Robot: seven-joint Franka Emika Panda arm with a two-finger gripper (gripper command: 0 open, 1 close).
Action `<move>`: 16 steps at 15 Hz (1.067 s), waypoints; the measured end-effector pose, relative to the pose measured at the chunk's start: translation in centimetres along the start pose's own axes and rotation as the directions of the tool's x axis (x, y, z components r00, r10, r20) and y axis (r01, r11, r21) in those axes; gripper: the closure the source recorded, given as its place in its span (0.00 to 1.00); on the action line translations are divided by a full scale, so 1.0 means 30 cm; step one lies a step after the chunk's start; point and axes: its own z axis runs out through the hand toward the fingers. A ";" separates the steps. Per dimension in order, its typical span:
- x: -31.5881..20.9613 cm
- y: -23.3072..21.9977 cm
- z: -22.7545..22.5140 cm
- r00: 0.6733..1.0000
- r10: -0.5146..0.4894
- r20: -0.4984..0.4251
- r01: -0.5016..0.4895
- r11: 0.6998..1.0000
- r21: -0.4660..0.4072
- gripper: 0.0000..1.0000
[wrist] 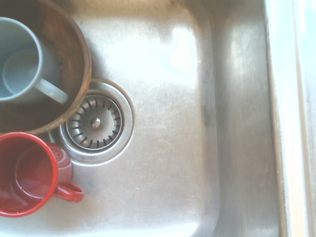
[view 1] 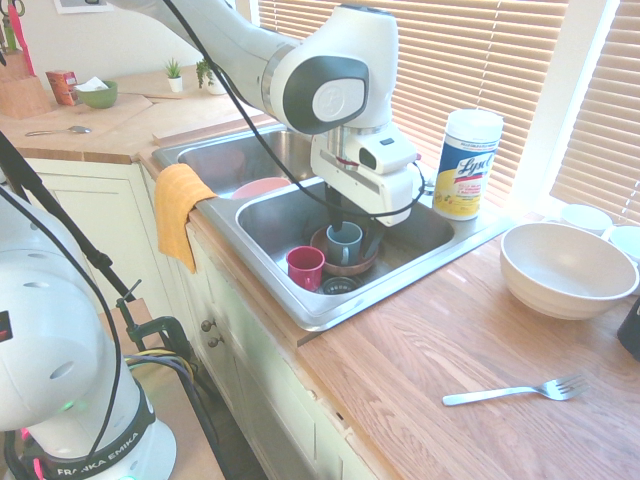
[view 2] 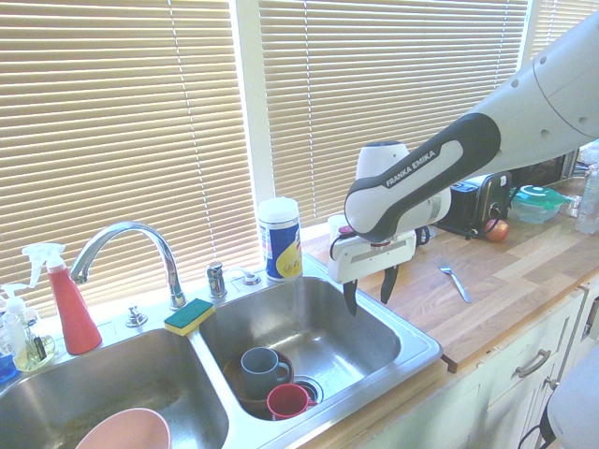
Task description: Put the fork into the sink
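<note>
- We look at a sunlit kitchen with a wooden counter (view 1: 450,340).
- Our gripper (view 2: 371,290) hangs spread and empty over the sink (view 1: 300,300).
- The fork (view 1: 515,392) lies on the counter toward four o'clock from it in the first exterior view, well apart, with its long axis running three to nine and the tines at three.

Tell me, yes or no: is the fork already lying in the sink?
No. The fork lies on the wooden counter, outside the sink, and the open gripper above the basin holds nothing.

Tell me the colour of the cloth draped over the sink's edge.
The cloth is orange-yellow, hanging over the sink rim; the first exterior view shows it best.
</note>
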 end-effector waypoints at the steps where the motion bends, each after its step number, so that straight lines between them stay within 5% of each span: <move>1: 0.001 0.001 0.001 1.000 0.001 0.000 -0.001 1.000 -0.001 0.00; 5: 0.032 -0.011 -0.042 0.991 0.127 -0.052 -0.128 0.991 -0.022 0.00; 10: 0.274 0.164 -0.136 0.914 0.398 -0.080 -0.403 0.913 -0.064 0.00; 14: 0.463 0.393 -0.095 0.862 0.503 -0.056 -0.506 0.859 -0.080 0.00; 16: 0.559 0.505 -0.065 0.873 0.485 -0.056 -0.488 0.870 -0.068 0.00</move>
